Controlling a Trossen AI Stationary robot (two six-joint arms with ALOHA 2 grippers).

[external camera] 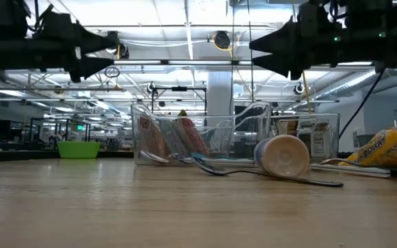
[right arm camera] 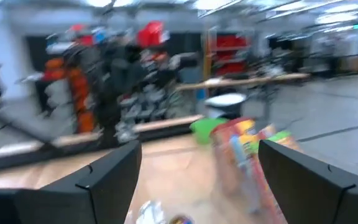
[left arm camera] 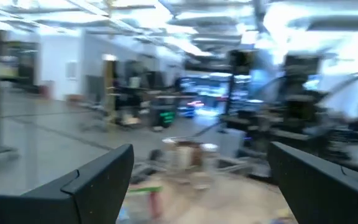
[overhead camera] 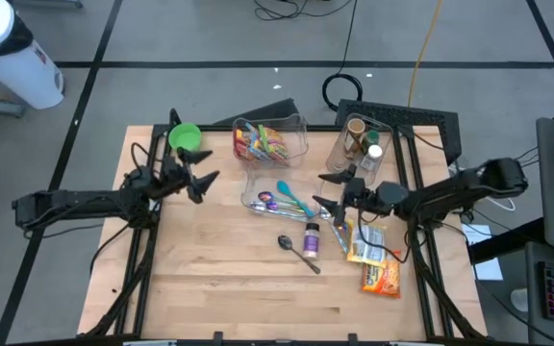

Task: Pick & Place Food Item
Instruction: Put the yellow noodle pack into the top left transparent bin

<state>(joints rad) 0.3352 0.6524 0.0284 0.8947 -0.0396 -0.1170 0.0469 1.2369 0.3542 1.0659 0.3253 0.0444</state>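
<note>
High view only: orange snack packet (overhead camera: 381, 279).

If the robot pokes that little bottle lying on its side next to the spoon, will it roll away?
Probably yes. The small bottle lies on its side on the bare wooden table, and its round body looks free to roll. It may not go far, since the spoon lies close beside it. It looks small, so likely light enough to skid under a poke.

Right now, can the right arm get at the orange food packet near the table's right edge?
Probably yes. The right gripper is open above the table, and the orange packet lies flat beside that arm with another packet partly on top.
</note>
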